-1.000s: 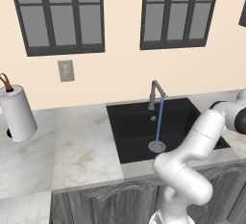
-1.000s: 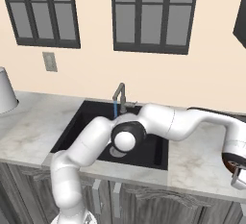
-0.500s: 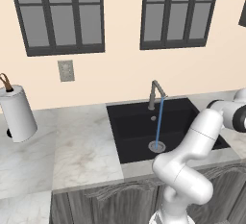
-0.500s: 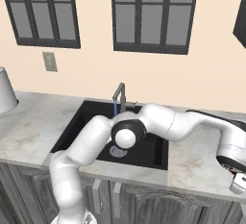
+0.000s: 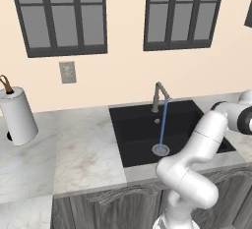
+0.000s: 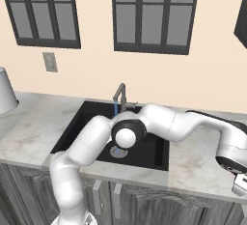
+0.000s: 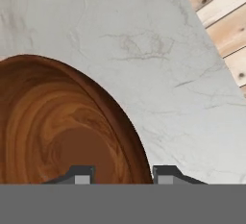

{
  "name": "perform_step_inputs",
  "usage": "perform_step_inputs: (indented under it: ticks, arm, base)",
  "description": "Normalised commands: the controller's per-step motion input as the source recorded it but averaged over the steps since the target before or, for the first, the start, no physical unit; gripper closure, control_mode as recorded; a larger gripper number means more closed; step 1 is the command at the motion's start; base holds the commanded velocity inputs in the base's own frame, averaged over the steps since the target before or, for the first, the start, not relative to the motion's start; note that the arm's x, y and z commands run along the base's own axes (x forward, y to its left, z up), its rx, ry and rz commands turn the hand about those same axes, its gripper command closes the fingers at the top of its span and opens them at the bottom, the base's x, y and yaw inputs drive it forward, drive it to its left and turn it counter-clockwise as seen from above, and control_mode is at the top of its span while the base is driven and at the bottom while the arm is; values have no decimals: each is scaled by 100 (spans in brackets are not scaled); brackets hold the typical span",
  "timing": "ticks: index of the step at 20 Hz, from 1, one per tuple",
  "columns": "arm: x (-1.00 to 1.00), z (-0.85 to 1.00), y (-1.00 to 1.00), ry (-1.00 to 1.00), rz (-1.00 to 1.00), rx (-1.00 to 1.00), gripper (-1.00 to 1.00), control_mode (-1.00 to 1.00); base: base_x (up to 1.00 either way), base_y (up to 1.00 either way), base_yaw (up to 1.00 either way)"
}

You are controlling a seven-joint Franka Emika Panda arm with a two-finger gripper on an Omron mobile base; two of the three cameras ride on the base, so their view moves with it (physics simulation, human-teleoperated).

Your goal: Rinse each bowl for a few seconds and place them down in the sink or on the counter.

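Observation:
A reddish-brown bowl (image 7: 62, 122) with a lighter inside lies on the pale marble counter (image 7: 158, 50) in the hand view. My gripper (image 7: 122, 175) hovers just over it, open, with the bowl's right rim running between the two fingertips. One tip is over the bowl's inside, the other over bare marble. In the right base view my arm reaches over the black sink (image 6: 82, 127) to the counter at the far right, where the wrist (image 6: 231, 147) dips low. The grey tap (image 5: 158, 93) pours a thin blue stream (image 5: 163, 125) onto the drain (image 5: 160, 149).
A paper towel roll (image 5: 18, 117) stands on the counter at the far left. The counter's right edge drops off to a wooden floor (image 7: 226, 16) close to the bowl. A wall outlet (image 5: 67, 72) sits above the left counter.
The hand has sunk lower at the far right of the counter, partly leaving the right base view. The forearm swung a little to the left. Water keeps running.

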Motion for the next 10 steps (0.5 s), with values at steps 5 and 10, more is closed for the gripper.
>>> perform_step_inputs:
  ticks: [5,10]
  arm:
    - [14,-1,-2,1,0,0,100,-100]
    - [-31,0,26,-7,2,-7,100,-100]
  base:
    - [0,0,0]
    - [0,0,0]
